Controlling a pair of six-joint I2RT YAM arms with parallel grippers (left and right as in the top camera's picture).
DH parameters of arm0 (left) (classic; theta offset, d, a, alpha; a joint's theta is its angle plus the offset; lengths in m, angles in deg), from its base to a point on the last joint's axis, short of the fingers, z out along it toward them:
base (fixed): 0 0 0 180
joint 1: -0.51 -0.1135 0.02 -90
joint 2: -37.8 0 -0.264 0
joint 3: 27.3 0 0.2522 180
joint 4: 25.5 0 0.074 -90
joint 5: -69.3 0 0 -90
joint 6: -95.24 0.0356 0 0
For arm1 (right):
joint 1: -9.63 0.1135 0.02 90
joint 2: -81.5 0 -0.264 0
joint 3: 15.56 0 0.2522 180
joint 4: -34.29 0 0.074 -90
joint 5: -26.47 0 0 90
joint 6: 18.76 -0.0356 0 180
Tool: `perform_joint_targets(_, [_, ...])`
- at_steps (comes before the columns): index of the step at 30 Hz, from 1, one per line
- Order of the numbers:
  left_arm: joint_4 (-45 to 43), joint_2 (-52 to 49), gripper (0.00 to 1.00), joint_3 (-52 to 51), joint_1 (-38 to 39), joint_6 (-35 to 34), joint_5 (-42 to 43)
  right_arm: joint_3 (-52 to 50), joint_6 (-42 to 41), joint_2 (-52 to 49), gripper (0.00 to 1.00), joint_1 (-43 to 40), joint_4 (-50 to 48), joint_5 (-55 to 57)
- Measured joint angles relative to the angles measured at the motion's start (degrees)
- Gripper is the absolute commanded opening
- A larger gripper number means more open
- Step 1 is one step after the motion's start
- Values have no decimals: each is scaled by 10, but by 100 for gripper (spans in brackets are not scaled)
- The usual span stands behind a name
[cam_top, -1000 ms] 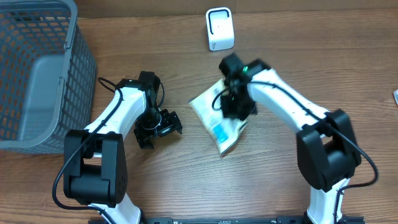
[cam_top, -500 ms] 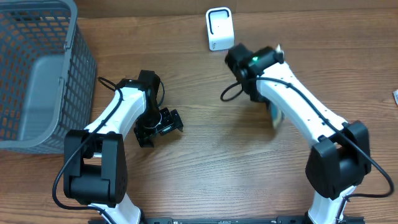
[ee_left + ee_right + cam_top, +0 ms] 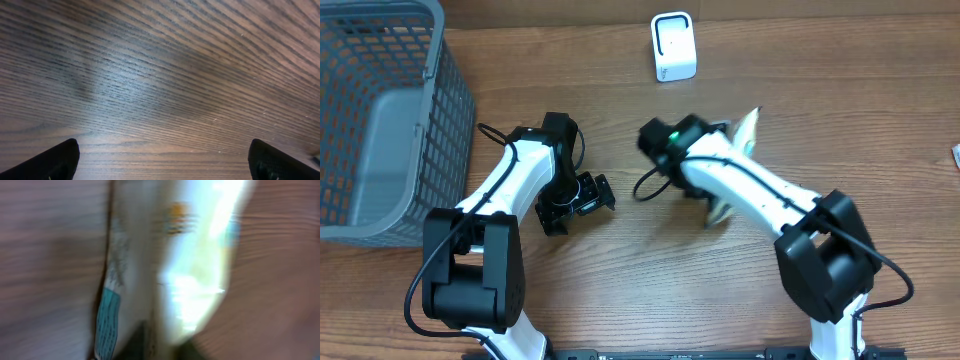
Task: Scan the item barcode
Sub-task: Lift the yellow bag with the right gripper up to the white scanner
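Left end effector: fully spread. In your left wrist view its fingers sit one in each bottom corner, dark and rounded, with only bare table between them. It grips nothing and touches nothing, and hangs low over the wood, left of centre.

Right end effector: you cannot tell from these views whether it is spread or clamped. Overhead, the right arm lies across it. In the right wrist view only dark smears at the bottom edge mark it, close against the packet.

Packet position: right of centre above the table, below and to the right of the scanner and apart from it. Overhead you see two parts, a pointed tip above the arm and a lower corner beneath it. The middle is covered by the arm. It is lifted off the table.

Materials:
- Packet: pale glossy film, white to yellowish, with a teal patch low on one side and a small orange mark near the top. The print is too blurred to read.
- Table: dark brown wood grain with a soft glare patch.
- Scanner: small white rounded box with a dark-outlined face.
- Basket: grey square-grid mesh, cut off at the top-left corner of the frame.
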Motion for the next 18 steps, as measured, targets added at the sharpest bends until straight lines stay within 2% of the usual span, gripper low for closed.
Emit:
perform_joint_targets(1, [0, 0, 100, 0, 0, 0, 0, 0, 3, 0, 75, 10, -11, -12])
perform_joint_targets(5, [0, 0, 100, 0, 0, 3, 0, 0, 2, 0, 75, 43, -55, -71])
perform_joint_targets(10, [2, 0, 100, 0, 0, 15, 0, 19, 34, 0, 77, 41, -84, -154])
perform_joint_targets(13, [9, 0, 100, 0, 0, 24, 0, 54, 45, 0, 93, 25, -46, -169])
perform_joint_targets(18, [7, 0, 98, 0, 0, 42, 0, 87, 89, 0, 95, -33, -21, -183])
